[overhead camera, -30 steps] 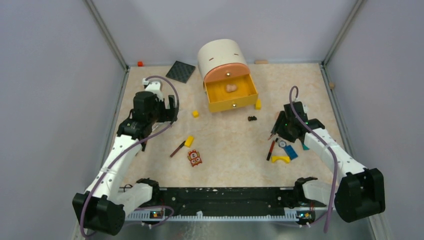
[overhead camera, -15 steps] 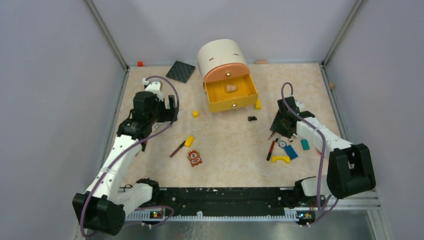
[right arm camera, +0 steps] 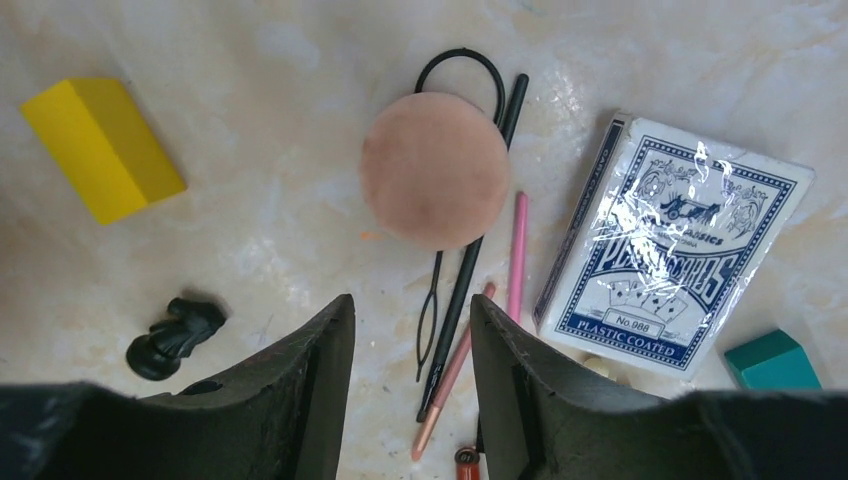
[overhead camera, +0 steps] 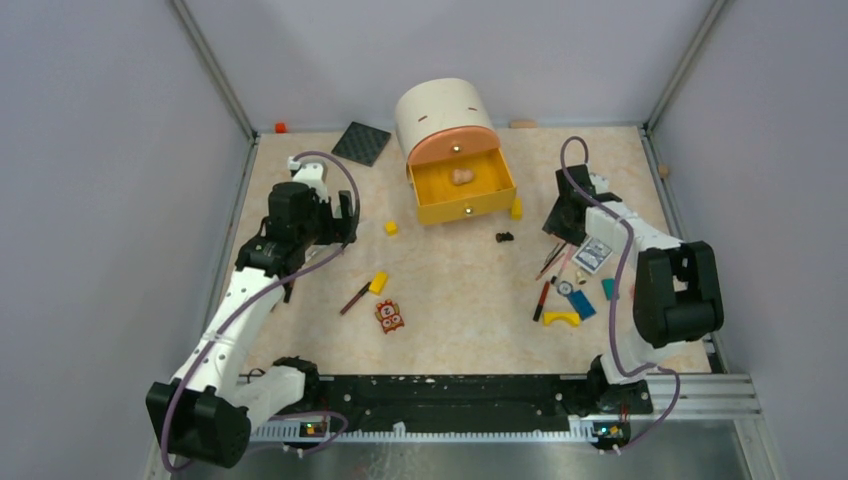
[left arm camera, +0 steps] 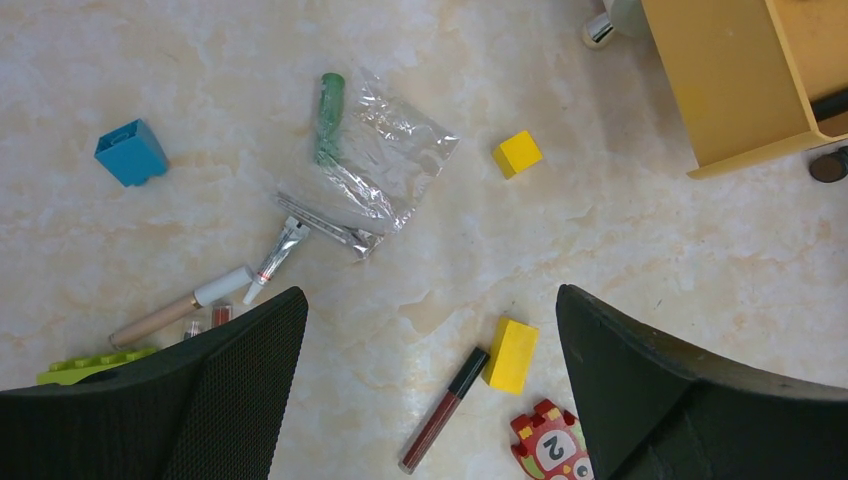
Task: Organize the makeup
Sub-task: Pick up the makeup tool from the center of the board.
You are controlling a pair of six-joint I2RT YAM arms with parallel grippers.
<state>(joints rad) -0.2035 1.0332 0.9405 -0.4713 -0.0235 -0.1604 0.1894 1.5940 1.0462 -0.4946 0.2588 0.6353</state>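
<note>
R gripper [right arm camera: 412,330] at bottom edge, jaws partly apart, nothing clamped; seen thru the gap, on the table [right arm camera: 250,60], a black pencil [right arm camera: 478,250] slants up-right w/ a thin hairpin [right arm camera: 428,325] beside it; round tan pad [right arm camera: 435,170] overlaps the pencil and a hair loop [right arm camera: 470,62]; pink pencil [right arm camera: 518,250] just right; card deck [right arm camera: 670,245] next; teal block [right arm camera: 780,360] bottom right; yellow block [right arm camera: 100,145] far left; black lump [right arm camera: 175,335] below it.

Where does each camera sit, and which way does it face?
Top external: high behind the robot, looking down on the table; left arm and right arm show.
Left wrist: on the left gripper, facing down at a clear bag; its fingers show.
Right wrist: on the right gripper, facing down at a card box; its fingers show.
Shared by top and left wrist: the owl tile.
</note>
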